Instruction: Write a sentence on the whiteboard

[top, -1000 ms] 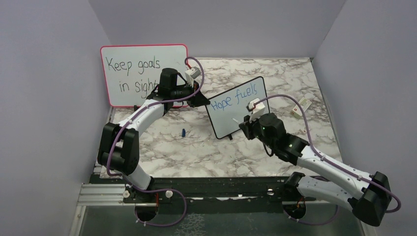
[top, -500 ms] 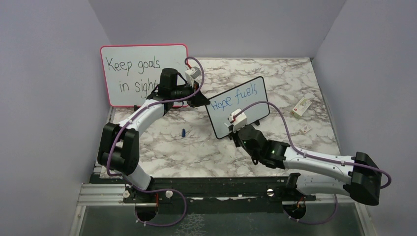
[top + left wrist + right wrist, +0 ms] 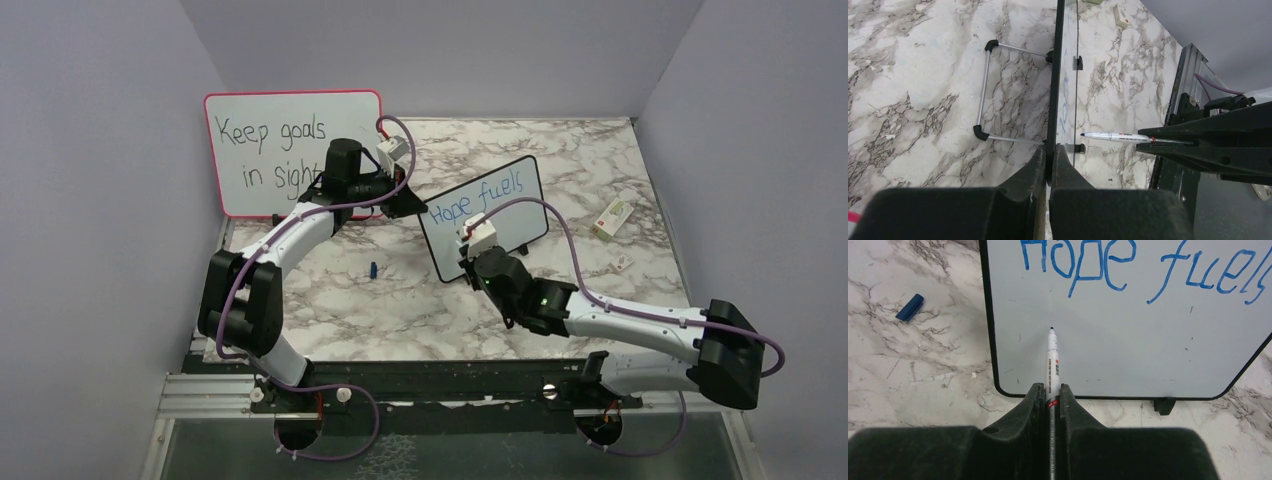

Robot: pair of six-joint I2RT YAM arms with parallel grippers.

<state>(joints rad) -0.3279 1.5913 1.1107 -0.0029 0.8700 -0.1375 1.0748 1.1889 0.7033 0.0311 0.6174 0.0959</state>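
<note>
The whiteboard [image 3: 497, 231], black-framed, stands tilted mid-table on its wire stand. Its sentence [image 3: 1138, 265] reads "Hope fuels" in blue on one line. My left gripper [image 3: 1050, 150] is shut on the board's frame at its left edge [image 3: 412, 205]. The left wrist view shows the board [image 3: 1062, 75] edge-on. My right gripper [image 3: 1050, 389] is shut on a white marker [image 3: 1052, 355], whose tip points at the blank area below "Hope", at the board's lower left. In the left wrist view the marker [image 3: 1113, 135] ends just short of the surface; contact cannot be told. The right gripper [image 3: 470, 262] sits at the board's lower left corner.
A larger pink-framed board [image 3: 290, 150] with black writing leans at the back left. The blue marker cap [image 3: 372, 270] lies left of the small board, also in the right wrist view as the cap [image 3: 910, 307]. Two small white items [image 3: 612, 215] lie at the right.
My right arm has swung left and down with the marker, from the board's right side near "fuels" to its lower left under "Hope". The left arm has not moved.
</note>
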